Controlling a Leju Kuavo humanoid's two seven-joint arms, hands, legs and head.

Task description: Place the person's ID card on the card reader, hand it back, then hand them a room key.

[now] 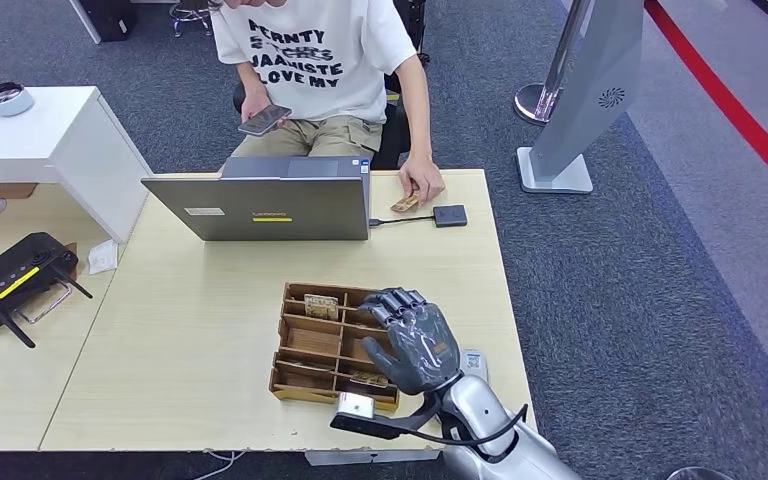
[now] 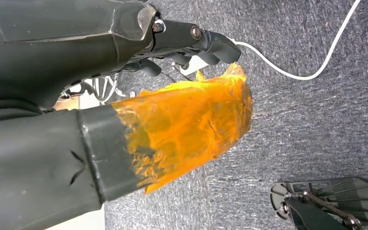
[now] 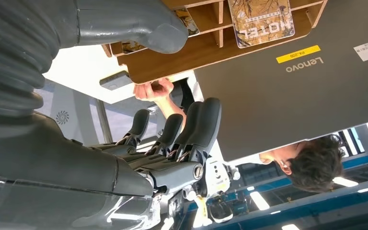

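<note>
One table (image 1: 210, 330), light wood. One laptop (image 1: 260, 205) at its far edge, back to the robot. One wooden tray (image 1: 305, 345) of compartments near the robot; one key card (image 1: 321, 305) reading "HOTEL" in its far row, others unclear. One right hand (image 1: 415, 340) above the tray's right side, fingers apart, holding nothing. Left hand (image 2: 191, 40): grip cannot be told. One card reader (image 1: 450, 215) right of the laptop; beside it one key card (image 1: 406, 203) under the person's hand (image 1: 422, 185).

Silver arm (image 1: 500, 440), grey robot hand (image 1: 415, 340), black cable (image 1: 460, 435)
</note>
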